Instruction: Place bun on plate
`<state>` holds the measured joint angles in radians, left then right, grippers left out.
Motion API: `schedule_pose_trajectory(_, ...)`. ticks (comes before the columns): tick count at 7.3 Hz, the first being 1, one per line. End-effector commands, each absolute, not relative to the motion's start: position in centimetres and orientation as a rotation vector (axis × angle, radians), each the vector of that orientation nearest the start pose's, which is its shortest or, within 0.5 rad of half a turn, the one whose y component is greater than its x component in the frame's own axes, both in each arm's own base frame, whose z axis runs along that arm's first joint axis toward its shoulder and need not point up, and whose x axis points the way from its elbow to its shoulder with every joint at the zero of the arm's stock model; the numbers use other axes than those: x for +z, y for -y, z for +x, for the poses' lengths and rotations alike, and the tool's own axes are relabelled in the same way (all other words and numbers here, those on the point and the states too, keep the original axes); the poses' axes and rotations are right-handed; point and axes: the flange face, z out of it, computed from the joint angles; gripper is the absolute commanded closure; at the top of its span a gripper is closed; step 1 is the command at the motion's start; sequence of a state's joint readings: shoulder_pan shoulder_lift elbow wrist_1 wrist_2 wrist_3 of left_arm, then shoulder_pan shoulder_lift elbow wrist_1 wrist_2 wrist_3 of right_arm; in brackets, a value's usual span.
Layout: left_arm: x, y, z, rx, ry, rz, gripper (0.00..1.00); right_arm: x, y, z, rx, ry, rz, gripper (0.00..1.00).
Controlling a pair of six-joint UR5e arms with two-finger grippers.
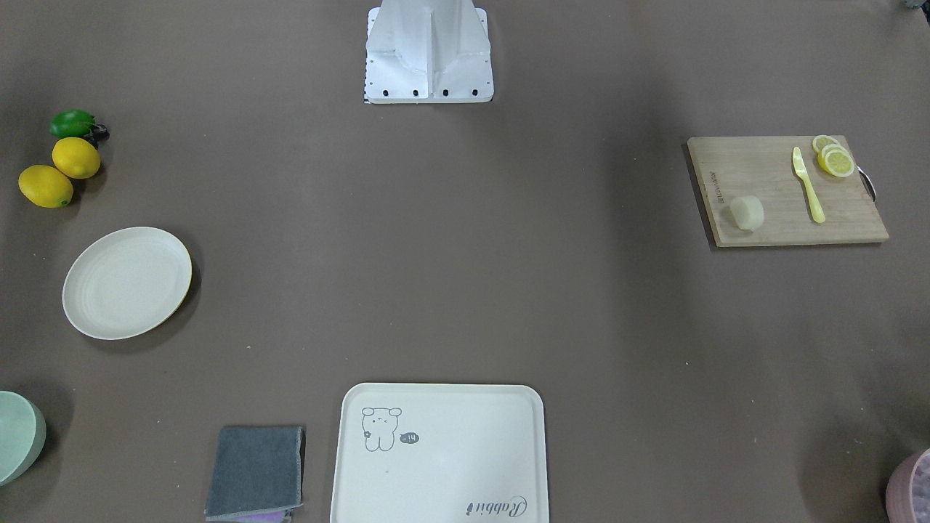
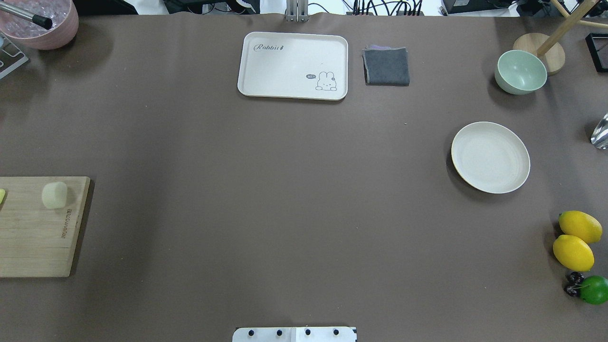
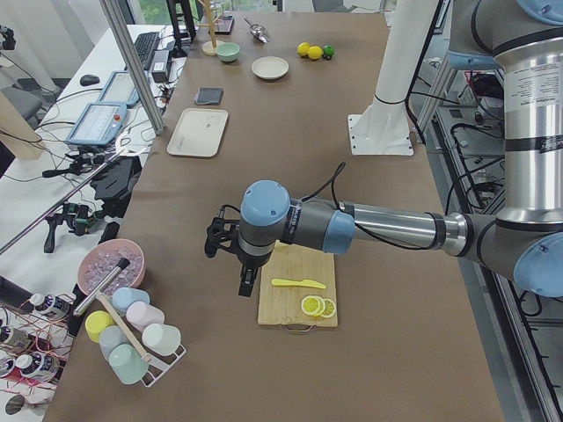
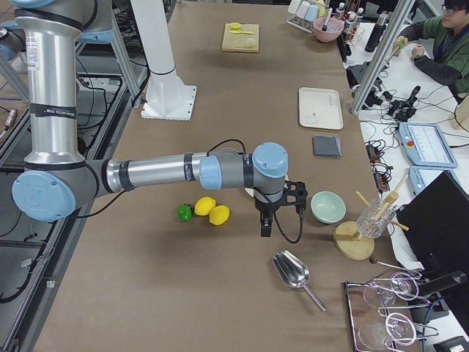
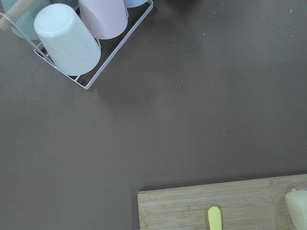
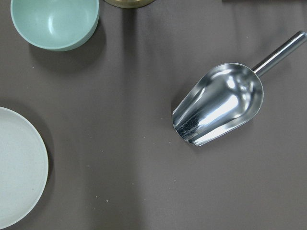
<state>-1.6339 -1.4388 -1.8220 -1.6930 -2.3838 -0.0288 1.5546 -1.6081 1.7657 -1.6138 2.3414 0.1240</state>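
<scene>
- Bun (image 1: 747,213) sits on the cutting board (image 1: 788,190), just off to the side of the left gripper (image 3: 246,280), which hangs over bare counter (image 1: 465,254).
- Plate (image 1: 127,282) lies beside the right gripper (image 4: 265,224).
- Both grippers are spread fully open.
- I'd centre over the bun, clear of the knife (image 1: 808,184), and squeeze gently.
</scene>
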Motion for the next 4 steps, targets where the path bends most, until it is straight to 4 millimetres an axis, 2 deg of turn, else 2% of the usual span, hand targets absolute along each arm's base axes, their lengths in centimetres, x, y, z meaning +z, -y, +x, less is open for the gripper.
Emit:
schedule_pose_trajectory(1, 57.58, 44.12, -8.89, 0.013, -0.804, 0.247, 0.02, 58.43, 48.09, 5.28, 0.051, 0.777, 0.054, 0.0)
schedule_pose_trajectory(4, 57.85, 44.2, -8.92, 0.008, -0.801, 0.242, 0.02, 57.77, 48.47, 5.05, 0.048, 0.788, 0.06, 0.0)
